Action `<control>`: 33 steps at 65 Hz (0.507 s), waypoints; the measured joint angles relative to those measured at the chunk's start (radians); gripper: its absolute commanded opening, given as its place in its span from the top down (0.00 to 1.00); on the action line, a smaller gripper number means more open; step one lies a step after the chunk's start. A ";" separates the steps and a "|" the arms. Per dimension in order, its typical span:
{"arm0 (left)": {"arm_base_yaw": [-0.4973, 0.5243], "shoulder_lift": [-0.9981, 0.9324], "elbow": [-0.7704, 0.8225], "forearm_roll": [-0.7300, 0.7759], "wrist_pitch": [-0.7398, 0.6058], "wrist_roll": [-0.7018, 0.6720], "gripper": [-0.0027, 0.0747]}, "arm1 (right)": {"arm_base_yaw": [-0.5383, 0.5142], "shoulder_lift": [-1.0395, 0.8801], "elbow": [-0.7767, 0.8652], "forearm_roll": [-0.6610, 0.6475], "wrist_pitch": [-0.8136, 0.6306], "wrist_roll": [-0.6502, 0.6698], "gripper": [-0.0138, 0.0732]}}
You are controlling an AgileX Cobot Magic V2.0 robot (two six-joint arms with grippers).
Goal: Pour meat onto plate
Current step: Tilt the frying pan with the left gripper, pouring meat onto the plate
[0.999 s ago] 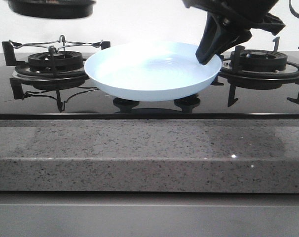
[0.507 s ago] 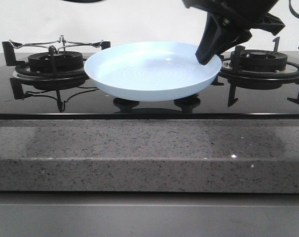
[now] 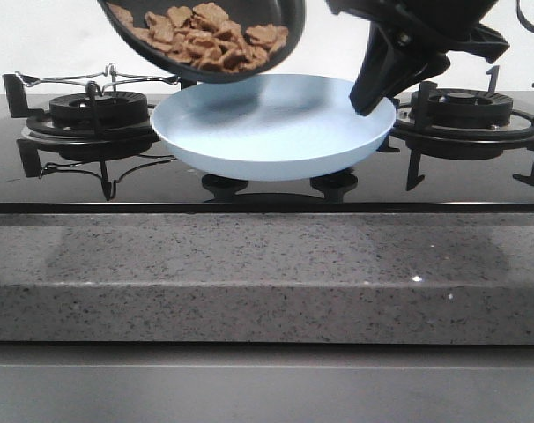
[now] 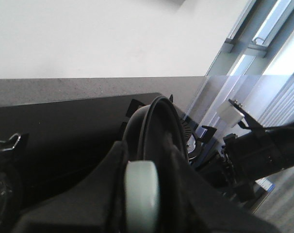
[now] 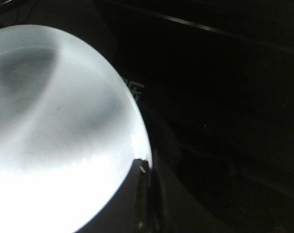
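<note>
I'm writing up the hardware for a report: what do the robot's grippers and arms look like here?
The right gripper is matte black plastic with long fingers tapering to a narrow tip, under a bulkier angular black wrist housing. A thin black cable loops at the far right of the front view. The left gripper is black too, holding the pan's pale, rounded handle. No markings show.

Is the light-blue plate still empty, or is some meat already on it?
Empty. In the front view the plate shows only bare glossy surface; all the meat is in the tilted black pan above it.
</note>
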 measured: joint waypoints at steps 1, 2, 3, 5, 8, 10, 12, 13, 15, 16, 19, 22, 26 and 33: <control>-0.005 0.000 0.000 0.000 0.000 0.027 0.99 | 0.000 0.000 0.000 0.000 0.000 0.000 0.98; -0.008 0.000 0.000 0.000 0.000 0.045 0.99 | 0.000 0.000 0.000 0.000 0.000 0.000 0.98; -0.010 0.000 0.000 0.000 -0.002 0.063 0.99 | 0.000 0.000 0.000 0.000 0.000 0.000 0.98; -0.015 0.000 0.000 -0.002 -0.002 0.099 0.99 | 0.000 0.000 0.000 0.000 0.000 0.000 0.98; -0.022 0.000 -0.004 -0.002 -0.002 0.161 0.99 | 0.000 0.000 0.000 0.000 0.000 0.000 0.98; -0.025 0.000 -0.008 -0.002 -0.002 0.196 0.99 | 0.000 0.000 0.000 0.000 0.000 0.000 0.98; -0.029 0.000 -0.014 -0.002 -0.002 0.230 0.99 | 0.000 0.000 0.000 0.000 0.000 0.000 0.98; -0.029 0.000 -0.017 -0.002 -0.002 0.246 0.99 | 0.000 0.000 0.000 0.000 0.000 0.000 0.98; -0.031 0.000 -0.026 -0.002 -0.002 0.282 0.99 | 0.000 0.000 0.000 0.000 0.000 0.000 0.98; -0.031 0.000 -0.030 -0.002 -0.002 0.293 0.99 | 0.000 0.000 0.000 0.000 0.000 0.000 0.98; -0.031 0.000 -0.046 -0.004 -0.002 0.323 0.99 | 0.000 0.000 0.000 0.000 0.000 0.000 0.98; -0.031 0.000 -0.059 -0.006 -0.002 0.335 0.99 | 0.000 0.000 0.000 0.000 0.000 0.000 0.98; -0.031 0.000 -0.077 -0.006 0.000 0.342 0.99 | 0.000 0.000 0.000 0.000 0.000 0.000 0.98; -0.031 0.000 -0.103 -0.009 0.006 0.348 0.99 | 0.000 0.000 0.000 0.000 0.000 0.000 0.98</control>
